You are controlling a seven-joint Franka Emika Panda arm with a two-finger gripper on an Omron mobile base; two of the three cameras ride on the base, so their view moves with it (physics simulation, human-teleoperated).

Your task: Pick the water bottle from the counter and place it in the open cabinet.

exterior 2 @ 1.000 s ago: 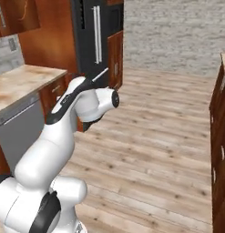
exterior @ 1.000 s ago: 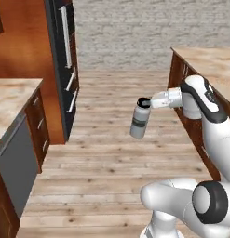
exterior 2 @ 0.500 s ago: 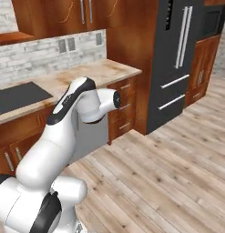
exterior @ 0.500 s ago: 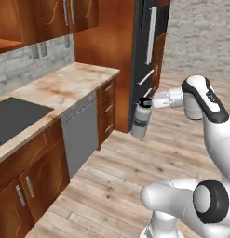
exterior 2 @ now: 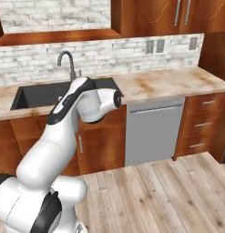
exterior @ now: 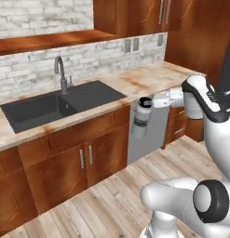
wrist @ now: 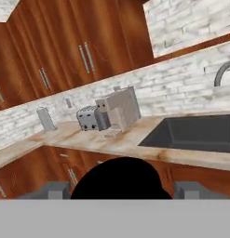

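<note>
Water bottle (exterior: 140, 119) hangs in the air in front of the counter's edge, upright, its black cap at about counter height and its grey body below, held at the cap end by the gripper (exterior: 149, 102), whose two fingers are closed against it from the side. In the hand view the bottle's black cap (wrist: 118, 179) swells up as a dark dome between the two grey fingertips (wrist: 53, 189), clamped there. Behind the bottle in the left base view stands a grey dishwasher front (exterior: 153, 128) set under the counter (exterior: 149, 79), a beige marble slab with brown veining. To the left of it the counter carries a dark sink (exterior: 60, 104) with a curved silver faucet (exterior: 62, 76) at its back edge. Wooden base cabinet doors (exterior: 74, 160) with short bar handles sit beneath the sink. In the hand view, a toaster (wrist: 91, 118) and a grey coffee machine (wrist: 121, 109) stand side by side on the counter against the white brick backsplash (wrist: 181, 88).
</note>
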